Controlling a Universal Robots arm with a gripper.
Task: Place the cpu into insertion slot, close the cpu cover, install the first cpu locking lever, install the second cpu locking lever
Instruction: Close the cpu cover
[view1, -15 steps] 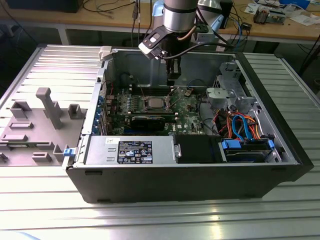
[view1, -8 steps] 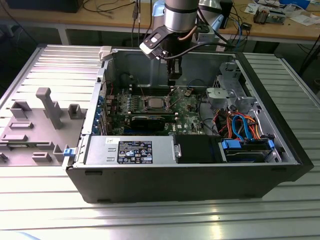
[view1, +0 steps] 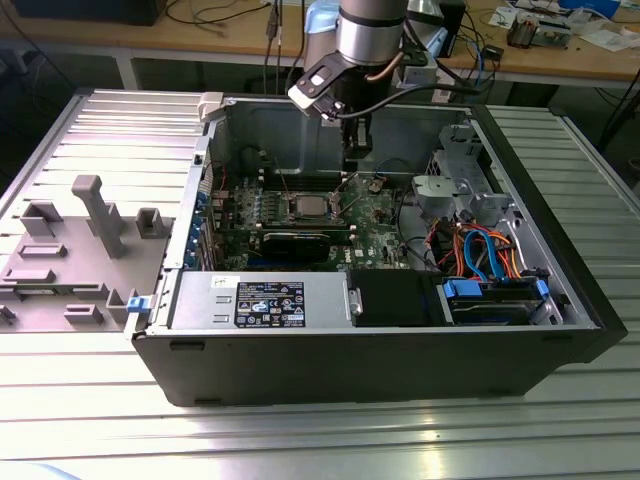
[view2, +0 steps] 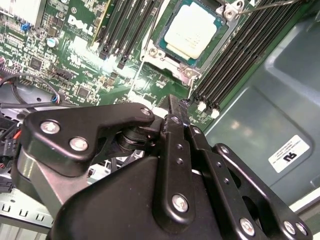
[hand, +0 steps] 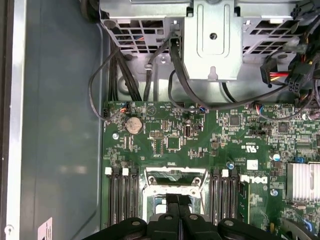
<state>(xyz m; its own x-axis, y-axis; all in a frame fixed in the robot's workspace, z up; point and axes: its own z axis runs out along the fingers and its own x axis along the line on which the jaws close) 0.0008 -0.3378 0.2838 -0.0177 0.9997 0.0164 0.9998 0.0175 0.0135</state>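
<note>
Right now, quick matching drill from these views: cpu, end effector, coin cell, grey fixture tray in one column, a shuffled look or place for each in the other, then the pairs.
1. cpu
2. end effector
3. coin cell
4. grey fixture tray

A. outside the computer case, on the exterior view's left
B. round, silver
C. square, pale metal top
D. black, above the motherboard

Pairs: 1-C, 2-D, 3-B, 4-A
</note>
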